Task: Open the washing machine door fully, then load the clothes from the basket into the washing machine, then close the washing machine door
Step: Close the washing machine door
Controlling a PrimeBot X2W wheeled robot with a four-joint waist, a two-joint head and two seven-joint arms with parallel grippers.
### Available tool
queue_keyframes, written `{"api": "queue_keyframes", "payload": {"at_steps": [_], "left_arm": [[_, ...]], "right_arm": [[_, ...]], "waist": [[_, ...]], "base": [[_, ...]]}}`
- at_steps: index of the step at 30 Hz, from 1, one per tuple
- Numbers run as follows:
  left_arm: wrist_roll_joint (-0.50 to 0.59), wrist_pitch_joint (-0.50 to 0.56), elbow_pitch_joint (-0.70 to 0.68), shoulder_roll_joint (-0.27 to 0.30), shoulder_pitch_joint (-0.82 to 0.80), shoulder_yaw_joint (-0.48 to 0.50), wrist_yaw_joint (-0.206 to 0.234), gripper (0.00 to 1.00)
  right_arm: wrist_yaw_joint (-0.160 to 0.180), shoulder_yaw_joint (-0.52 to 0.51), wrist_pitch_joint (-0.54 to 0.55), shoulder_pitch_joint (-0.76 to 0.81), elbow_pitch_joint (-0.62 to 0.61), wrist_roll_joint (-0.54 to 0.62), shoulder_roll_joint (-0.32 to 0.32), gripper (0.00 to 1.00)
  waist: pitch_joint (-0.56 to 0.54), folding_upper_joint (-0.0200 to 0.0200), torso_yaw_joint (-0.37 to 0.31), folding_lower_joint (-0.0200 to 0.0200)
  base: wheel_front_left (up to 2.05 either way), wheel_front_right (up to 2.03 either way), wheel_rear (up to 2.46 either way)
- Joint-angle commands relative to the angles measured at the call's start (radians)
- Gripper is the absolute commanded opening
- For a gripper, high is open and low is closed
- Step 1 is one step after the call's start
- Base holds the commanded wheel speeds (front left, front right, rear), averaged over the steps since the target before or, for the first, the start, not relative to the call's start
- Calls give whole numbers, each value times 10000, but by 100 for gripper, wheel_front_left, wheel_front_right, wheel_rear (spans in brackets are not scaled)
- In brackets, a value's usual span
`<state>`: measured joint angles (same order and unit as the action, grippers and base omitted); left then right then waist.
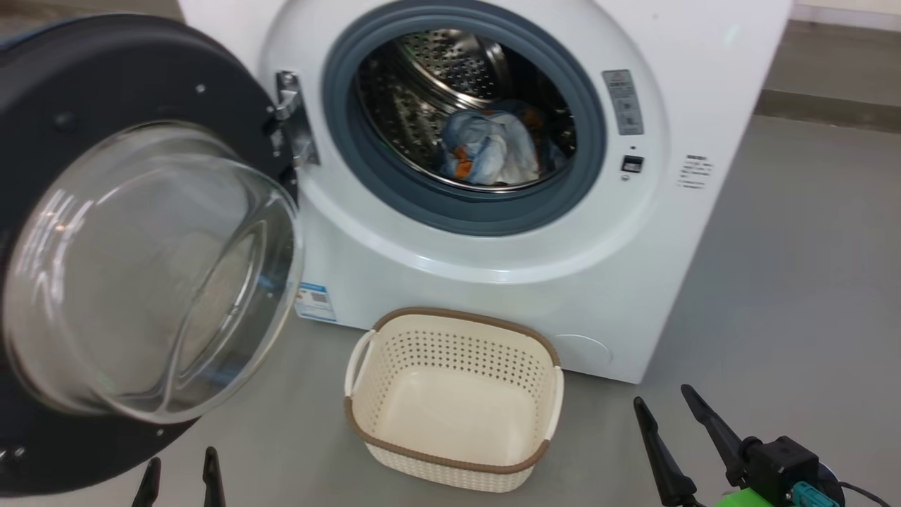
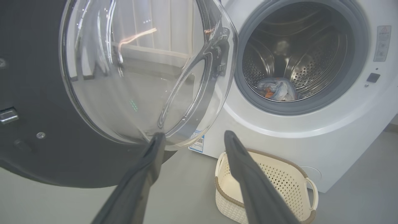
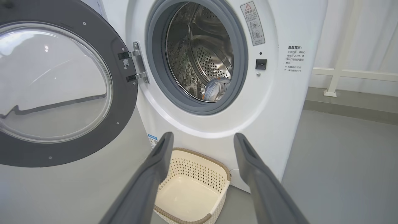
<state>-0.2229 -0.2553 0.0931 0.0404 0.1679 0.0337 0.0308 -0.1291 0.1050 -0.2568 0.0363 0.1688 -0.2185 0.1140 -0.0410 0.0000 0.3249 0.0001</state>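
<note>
Front-loader with its load in place. The washing machine door stands swung wide to the left on its metal hinge, glass dome bulging toward the room. The clothes, light blue with orange patches and a pale piece, lie heaped at the bottom of the steel drum of the washing machine. The basket sits on the floor just in front of the machine, its bare bottom showing. The left claw and right claw hang low on the near side, fingers spread apart, gripping nothing.
</note>
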Motion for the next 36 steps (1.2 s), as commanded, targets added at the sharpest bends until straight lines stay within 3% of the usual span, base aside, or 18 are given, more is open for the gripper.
{"api": "queue_keyframes", "payload": {"at_steps": [1,15,35,36], "left_arm": [[22,-65,-303,99,-141,343,12,100],[10,-65,-254,99,-105,389,-3,100],[-153,-65,-215,99,-55,428,90,100],[-345,-65,-147,99,-32,453,107,75]], "right_arm": [[-16,257,-49,-400,-214,66,53,100],[-16,354,-49,-433,-170,80,66,100],[-16,385,-49,-440,-158,95,40,100],[-16,392,-49,-446,-154,93,39,100]], "waist": [[-59,0,401,-1],[-23,0,1277,-1],[-31,0,1583,-1],[-34,0,1581,-1]], "base": [[0,0,0],[0,0,0],[0,0,0],[0,0,0]]}}
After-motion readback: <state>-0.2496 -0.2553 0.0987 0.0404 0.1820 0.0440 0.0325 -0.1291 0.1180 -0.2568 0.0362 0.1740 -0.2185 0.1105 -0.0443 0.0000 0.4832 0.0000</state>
